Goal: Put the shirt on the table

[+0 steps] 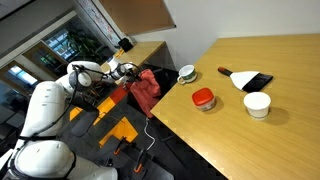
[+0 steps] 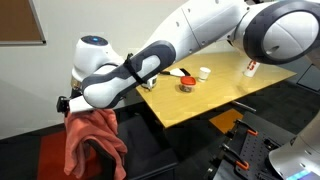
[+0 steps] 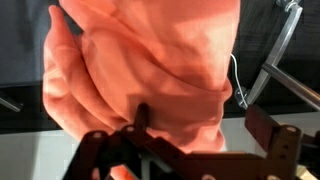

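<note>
The shirt [image 1: 146, 90] is salmon red and hangs in folds just off the near edge of the wooden table [image 1: 260, 140]. It seems to be draped over something dark. It also shows in an exterior view [image 2: 95, 140] and fills the wrist view [image 3: 150, 60]. My gripper [image 1: 135, 72] is at the shirt's top edge in both exterior views [image 2: 72, 105]. In the wrist view the gripper [image 3: 200, 115] is open. One finger presses into the cloth, and the other stands apart from it with a gap between.
On the table stand a red bowl [image 1: 203, 98], a white cup [image 1: 257, 104], a small white bowl [image 1: 187, 72] and a black flat item [image 1: 250, 80]. The table [image 2: 210, 95] has bare wood near its front. Dark frames and cables sit below the shirt.
</note>
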You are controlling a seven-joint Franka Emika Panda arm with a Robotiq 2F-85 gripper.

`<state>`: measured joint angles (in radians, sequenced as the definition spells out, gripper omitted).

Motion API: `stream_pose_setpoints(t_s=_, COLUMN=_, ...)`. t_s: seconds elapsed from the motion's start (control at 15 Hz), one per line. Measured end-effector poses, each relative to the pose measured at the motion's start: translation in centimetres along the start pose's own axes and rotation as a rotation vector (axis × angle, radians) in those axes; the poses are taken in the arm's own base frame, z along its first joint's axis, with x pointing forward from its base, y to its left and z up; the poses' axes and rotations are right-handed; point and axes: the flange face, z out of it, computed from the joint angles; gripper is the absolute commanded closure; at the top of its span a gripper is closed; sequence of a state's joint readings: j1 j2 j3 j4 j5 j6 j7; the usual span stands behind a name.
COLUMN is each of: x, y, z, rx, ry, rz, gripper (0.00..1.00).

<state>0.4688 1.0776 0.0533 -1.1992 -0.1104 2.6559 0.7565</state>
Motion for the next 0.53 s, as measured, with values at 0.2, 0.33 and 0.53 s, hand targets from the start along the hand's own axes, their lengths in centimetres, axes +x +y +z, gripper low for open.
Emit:
stream_pose_setpoints(t_s=0.2, x=0.01, y=0.01, z=0.8, rx=-0.003, ry=-0.002, rz=-0.007, gripper=0.51)
stream_pose_setpoints(t_s=0.33, x=0.16, y=0.21, z=1.06, rx=-0.016, ry=-0.005, rz=-0.008, gripper=0.65)
stream_pose_setpoints(t_s=0.53, x=0.45, y=0.17, z=0.87, rx=-0.032, ry=-0.012, rz=-0.009, gripper=0.84)
